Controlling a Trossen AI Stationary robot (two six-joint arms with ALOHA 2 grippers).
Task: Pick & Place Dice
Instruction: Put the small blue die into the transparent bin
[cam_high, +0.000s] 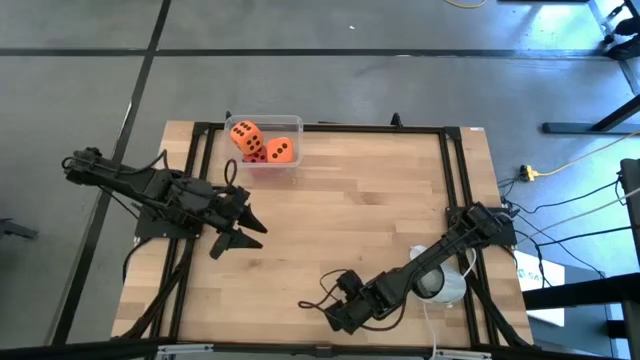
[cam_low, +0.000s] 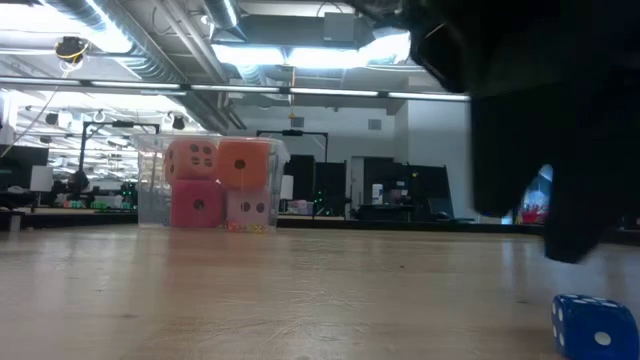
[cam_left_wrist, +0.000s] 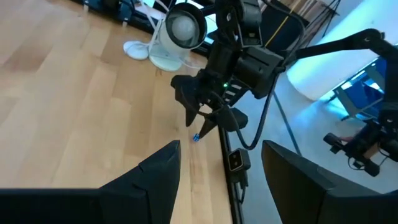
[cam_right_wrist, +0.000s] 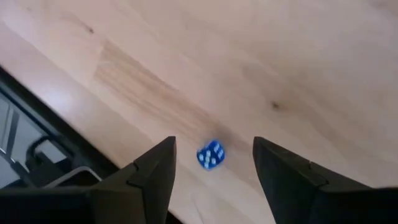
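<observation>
Wooden table (cam_high: 350, 220) holds four dice in a clear box (cam_high: 290, 165), one blue die (cam_right_wrist: 211, 154) between open right jaws; left jaws open.

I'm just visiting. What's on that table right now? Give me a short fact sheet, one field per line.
Table: pale wood
Clear box: at the far edge, holds four dice, stacked two on two
Upper dice: two orange dice
Lower dice: red die, pale pink die
Loose item: small blue die near the front edge
Right gripper: open, above the blue die
Left gripper: open, empty, at the left side
</observation>
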